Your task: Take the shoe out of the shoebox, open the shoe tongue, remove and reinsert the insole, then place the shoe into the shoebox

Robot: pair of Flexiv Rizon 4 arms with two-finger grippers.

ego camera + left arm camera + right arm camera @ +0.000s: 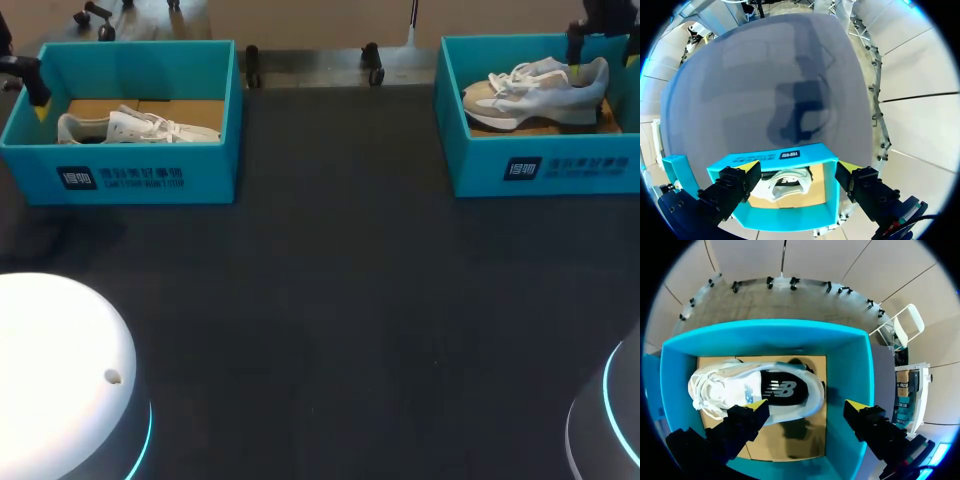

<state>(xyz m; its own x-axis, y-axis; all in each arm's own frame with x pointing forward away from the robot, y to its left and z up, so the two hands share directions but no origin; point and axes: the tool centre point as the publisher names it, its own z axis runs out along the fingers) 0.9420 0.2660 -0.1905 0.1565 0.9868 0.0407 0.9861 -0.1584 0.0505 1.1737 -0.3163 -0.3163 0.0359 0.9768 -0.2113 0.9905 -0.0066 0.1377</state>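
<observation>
Two teal shoeboxes stand at the table's far side. The left shoebox (120,170) holds a white shoe (135,127) lying on its side. The right shoebox (545,165) holds a white and beige shoe (535,90) with a dark insole. My left gripper (799,170) hangs open above the left shoebox (785,155), with the white shoe (785,182) below, between its fingers and untouched. My right gripper (806,405) is open over the right shoebox (765,335), above the heel end of its shoe (755,392). Neither gripper holds anything.
Dark table surface (330,300) stretches between and in front of the boxes. My left arm (25,75) shows at the far left corner and my right arm (600,25) at the far right corner. Cardboard lines both box floors.
</observation>
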